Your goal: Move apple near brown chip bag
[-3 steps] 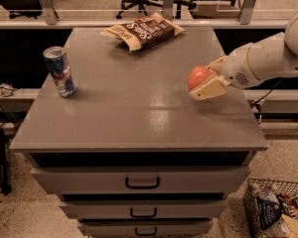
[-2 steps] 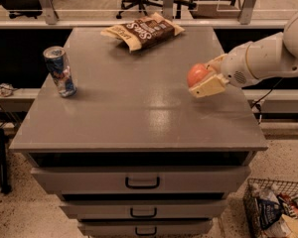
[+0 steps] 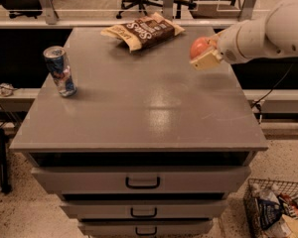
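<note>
Camera view: we find the gripper (image 3: 207, 57) closed around the apple (image 3: 198, 47), right of the brown chip bag (image 3: 144, 29); firm, smooth, seemingly gripped mid-body.

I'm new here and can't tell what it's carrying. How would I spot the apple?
Start at the grey cabinet of drawers and follow the white arm in from the right. Its gripper hangs over the far right side, fingers shut on the apple: small, round, reddish, unlike the flat brown chip bag or the upright can.
</note>
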Action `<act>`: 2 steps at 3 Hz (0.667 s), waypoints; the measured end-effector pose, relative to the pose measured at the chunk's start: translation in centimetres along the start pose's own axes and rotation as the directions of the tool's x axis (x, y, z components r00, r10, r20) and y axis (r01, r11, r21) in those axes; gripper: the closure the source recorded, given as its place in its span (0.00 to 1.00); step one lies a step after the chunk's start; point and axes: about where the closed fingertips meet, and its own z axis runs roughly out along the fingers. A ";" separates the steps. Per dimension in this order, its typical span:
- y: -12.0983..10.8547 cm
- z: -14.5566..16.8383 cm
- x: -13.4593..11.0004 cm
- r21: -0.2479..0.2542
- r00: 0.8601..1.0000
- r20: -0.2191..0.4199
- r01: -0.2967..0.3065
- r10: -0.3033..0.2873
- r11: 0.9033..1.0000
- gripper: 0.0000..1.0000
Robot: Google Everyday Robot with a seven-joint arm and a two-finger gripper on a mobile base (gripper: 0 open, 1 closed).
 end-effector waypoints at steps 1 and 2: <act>-4.3 2.4 -1.8 0.114 0.999 -0.012 0.039 -0.038 0.993 1.00; -7.2 5.2 -2.8 0.174 0.997 -0.043 0.067 -0.061 0.982 1.00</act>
